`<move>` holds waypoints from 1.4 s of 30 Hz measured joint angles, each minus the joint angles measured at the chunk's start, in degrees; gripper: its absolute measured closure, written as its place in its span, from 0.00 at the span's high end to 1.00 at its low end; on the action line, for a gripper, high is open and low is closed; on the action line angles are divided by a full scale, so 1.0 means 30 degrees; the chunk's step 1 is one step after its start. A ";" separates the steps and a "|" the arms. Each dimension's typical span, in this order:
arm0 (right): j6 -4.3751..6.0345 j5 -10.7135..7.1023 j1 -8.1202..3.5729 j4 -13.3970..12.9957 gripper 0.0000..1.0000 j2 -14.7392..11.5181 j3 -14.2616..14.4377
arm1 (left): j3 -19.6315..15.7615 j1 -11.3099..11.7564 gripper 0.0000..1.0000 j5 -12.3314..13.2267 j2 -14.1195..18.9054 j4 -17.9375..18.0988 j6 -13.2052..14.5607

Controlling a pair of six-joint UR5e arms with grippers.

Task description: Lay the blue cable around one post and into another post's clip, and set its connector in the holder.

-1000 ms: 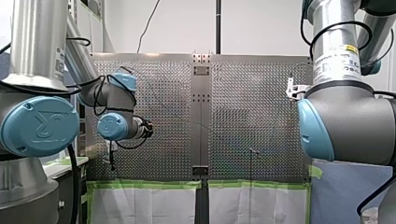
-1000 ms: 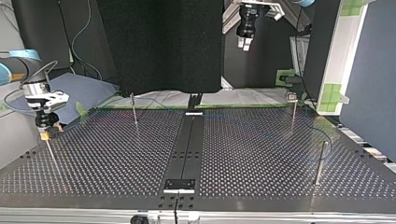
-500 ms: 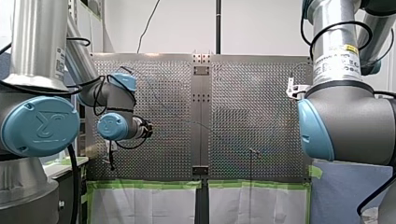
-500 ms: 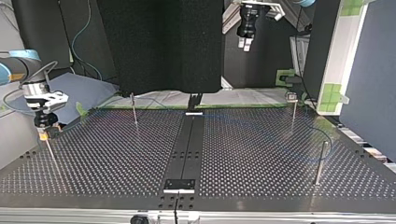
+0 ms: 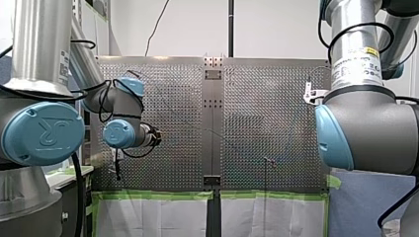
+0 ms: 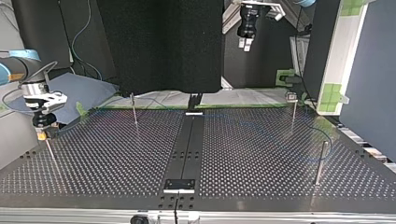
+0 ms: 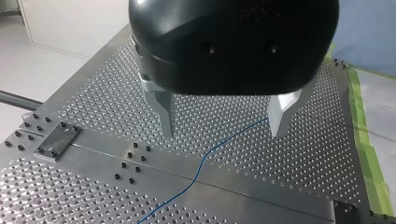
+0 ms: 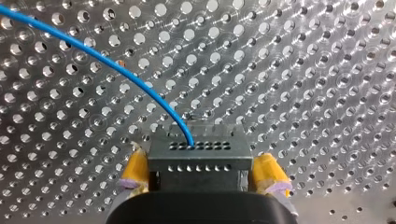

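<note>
My right hand (image 8: 203,181), clamped on the connector (image 8: 196,156), has edged slightly sideways; seating it looks unfinished. My left hand (image 7: 223,133) hangs spread apart.

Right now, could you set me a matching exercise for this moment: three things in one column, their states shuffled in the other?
Things:
1. my left end effector
2. connector
3. blue cable

States:
A. lies across the perforated table
B. clamped between my right end effector's yellow pads
C. open, holding nothing

Pairs: 1-C; 2-B; 3-A
</note>
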 joint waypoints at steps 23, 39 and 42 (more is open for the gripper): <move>-0.0048 0.1412 -0.0040 0.0113 1.00 -0.0001 -0.0004 | -0.0140 0.0074 0.98 -0.0006 0.0001 -0.0035 0.0112; -0.0055 0.3130 -0.0072 0.0530 1.00 -0.0001 0.0004 | -0.0146 0.0102 0.98 0.0000 -0.0003 -0.0046 0.0117; -0.0055 0.3590 -0.0114 0.0642 1.00 -0.0002 -0.0002 | -0.0153 0.0108 0.98 0.0001 -0.0004 -0.0048 0.0118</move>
